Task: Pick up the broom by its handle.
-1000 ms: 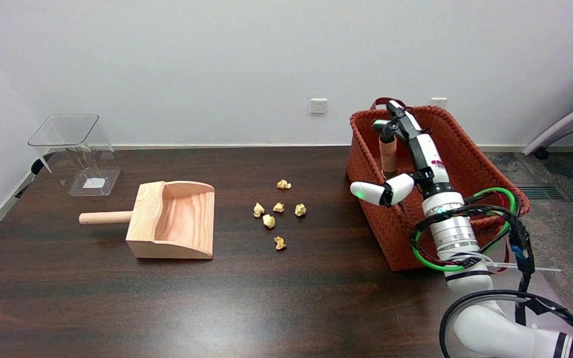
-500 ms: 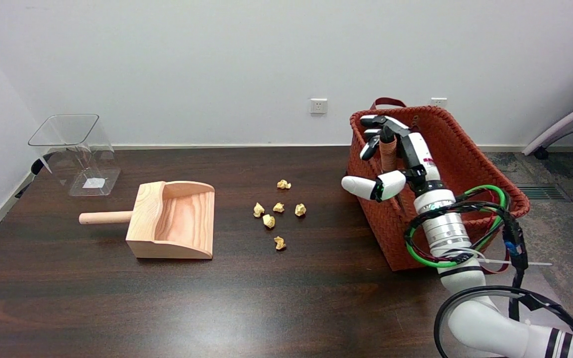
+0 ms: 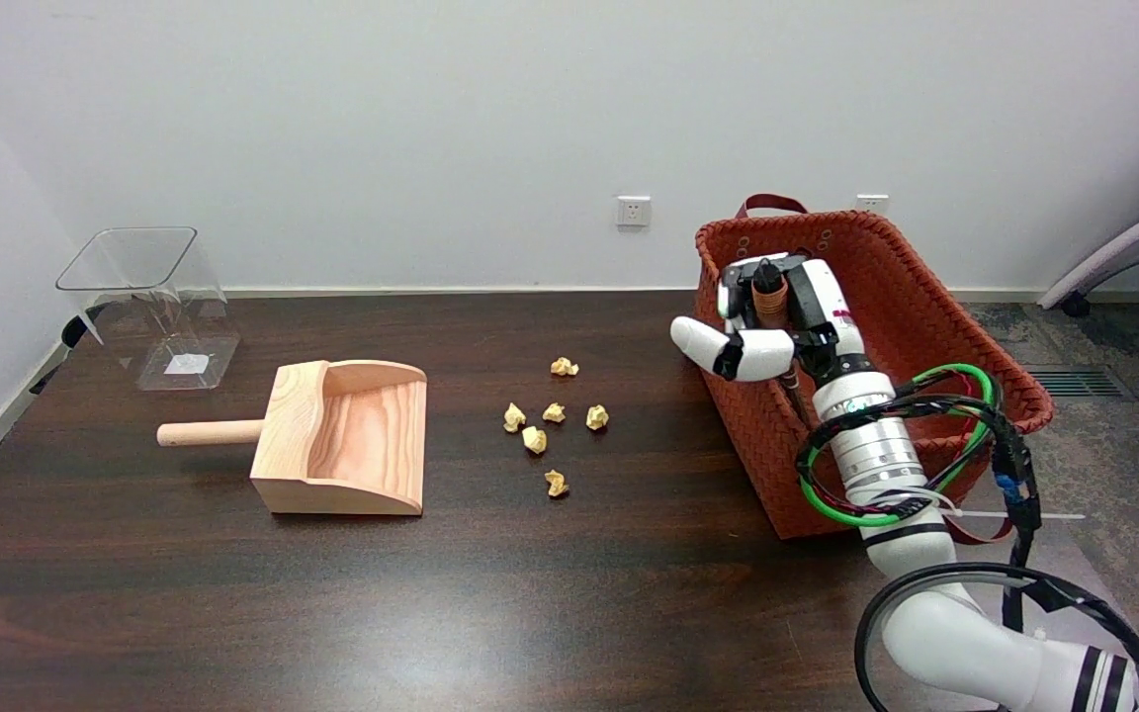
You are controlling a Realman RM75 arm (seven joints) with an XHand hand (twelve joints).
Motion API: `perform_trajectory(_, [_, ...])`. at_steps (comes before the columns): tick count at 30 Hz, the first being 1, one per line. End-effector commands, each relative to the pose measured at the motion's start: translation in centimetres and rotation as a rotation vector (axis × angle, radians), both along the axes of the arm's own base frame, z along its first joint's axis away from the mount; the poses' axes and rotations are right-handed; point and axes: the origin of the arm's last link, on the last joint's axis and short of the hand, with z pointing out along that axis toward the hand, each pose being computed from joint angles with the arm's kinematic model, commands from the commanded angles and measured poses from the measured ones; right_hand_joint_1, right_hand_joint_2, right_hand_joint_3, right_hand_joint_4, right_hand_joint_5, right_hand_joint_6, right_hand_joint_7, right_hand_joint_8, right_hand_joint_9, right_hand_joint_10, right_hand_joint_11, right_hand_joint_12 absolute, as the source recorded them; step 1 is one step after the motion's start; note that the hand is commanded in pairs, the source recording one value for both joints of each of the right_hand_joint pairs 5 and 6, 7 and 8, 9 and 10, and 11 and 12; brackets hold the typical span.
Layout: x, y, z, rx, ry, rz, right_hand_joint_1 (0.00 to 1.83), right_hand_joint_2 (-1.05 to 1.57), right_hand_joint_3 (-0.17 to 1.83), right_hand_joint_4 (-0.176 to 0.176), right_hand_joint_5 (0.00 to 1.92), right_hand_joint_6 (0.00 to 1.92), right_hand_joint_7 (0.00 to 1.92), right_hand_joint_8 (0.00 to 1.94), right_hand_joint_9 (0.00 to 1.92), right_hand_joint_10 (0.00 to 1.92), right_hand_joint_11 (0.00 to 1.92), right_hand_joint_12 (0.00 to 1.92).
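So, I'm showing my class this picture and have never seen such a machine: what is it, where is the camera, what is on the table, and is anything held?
It is a robot arm with a many-fingered right hand, steered by a person. The camera sits above the table's near side, looking down and across. The hand reaches into an orange woven basket, its fingers curled around the brown broom handle standing inside. Whether the grip is firm is unclear. On the table lie a wooden dustpan, crumpled paper scraps and a clear container.
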Motion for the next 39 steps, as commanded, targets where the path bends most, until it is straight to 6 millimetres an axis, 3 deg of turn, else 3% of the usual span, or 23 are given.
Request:
perform_trajectory(1, [0.1, -0.8, -0.6, 0.022, -0.026, 0.003, 0.98, 0.16, 0.97, 0.000, 1.92, 1.92, 1.87, 1.87, 1.92, 1.92, 1.92, 1.92])
perform_trajectory(10, [0.3, -1.4, -0.9, 0.032, -0.015, 0.004, 1.06, -0.02, 0.93, 0.000, 1.92, 1.92, 1.92, 1.92, 1.92, 1.92, 1.92, 1.92])
perform_trajectory(14, [0.5, -1.6, -1.1, 0.031, -0.020, 0.012, 1.15, 0.19, 0.78, 0.000, 1.92, 1.92, 1.92, 1.92, 1.92, 1.92, 1.92, 1.92])
perform_trajectory(16, [0.6, -1.8, -1.0, 0.027, -0.021, 0.017, 1.20, 0.57, 0.89, 0.000, 1.92, 1.92, 1.92, 1.92, 1.92, 1.92, 1.92, 1.92])
perform_trajectory(20, [1.2, -2.1, -0.6, 0.006, 0.011, 0.031, 1.24, 1.11, 0.77, 0.000, 1.92, 1.92, 1.92, 1.92, 1.92, 1.92, 1.92, 1.92])
perform_trajectory(28, [3.1, -2.5, 0.7, -0.048, 0.038, 0.082, 1.24, 1.33, 0.62, 0.000, 1.92, 1.92, 1.92, 1.92, 1.92, 1.92, 1.92, 1.92])
perform_trajectory(39, [7.0, -2.6, 1.8, -0.121, 0.200, 0.169, 1.28, 1.32, 0.62, 0.000, 1.92, 1.92, 1.92, 1.92, 1.92, 1.92, 1.92, 1.92])
